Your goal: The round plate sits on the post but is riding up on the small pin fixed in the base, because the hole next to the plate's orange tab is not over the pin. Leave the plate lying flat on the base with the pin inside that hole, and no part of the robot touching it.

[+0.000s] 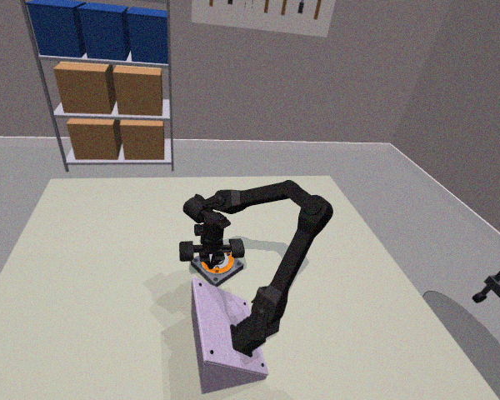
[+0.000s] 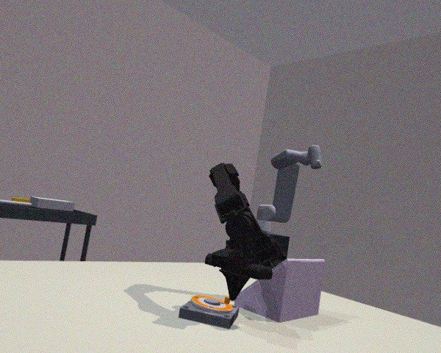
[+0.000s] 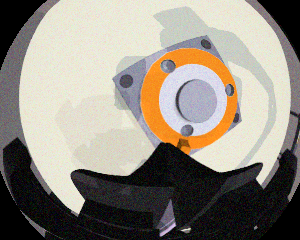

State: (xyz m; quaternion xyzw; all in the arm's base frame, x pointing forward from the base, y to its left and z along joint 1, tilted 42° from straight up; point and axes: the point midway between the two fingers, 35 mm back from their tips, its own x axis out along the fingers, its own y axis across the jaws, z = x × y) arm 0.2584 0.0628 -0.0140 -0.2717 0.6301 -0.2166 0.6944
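Observation:
The round plate (image 1: pixel 229 265) (image 2: pixel 224 307) (image 3: pixel 150 100), an orange ring around a pale centre, sits around the grey post (image 3: pixel 197 101) on the dark square base (image 1: pixel 216 280) (image 2: pixel 203 318) (image 3: pixel 135 97). In the exterior view it looks tilted, higher at its far left side. Its small orange tab (image 2: pixel 226 300) (image 3: pixel 184 149) stands up at the rim nearest the gripper, with a hole (image 3: pixel 187 130) beside it. The pin cannot be made out. My gripper (image 1: pixel 211 266) (image 2: pixel 233 298) (image 3: pixel 164 146) is shut and empty, its tips low right beside the tab; contact cannot be told.
The lilac wedge (image 1: pixel 216 327) (image 2: pixel 302 292) under the arm stands close to the base, on the robot's side. The pale table (image 1: pixel 91 241) (image 2: pixel 80 288) (image 3: pixel 65 65) carries them. Shelves with boxes (image 1: pixel 84 87) and a dark side table (image 2: pixel 42 215) stand beyond it.

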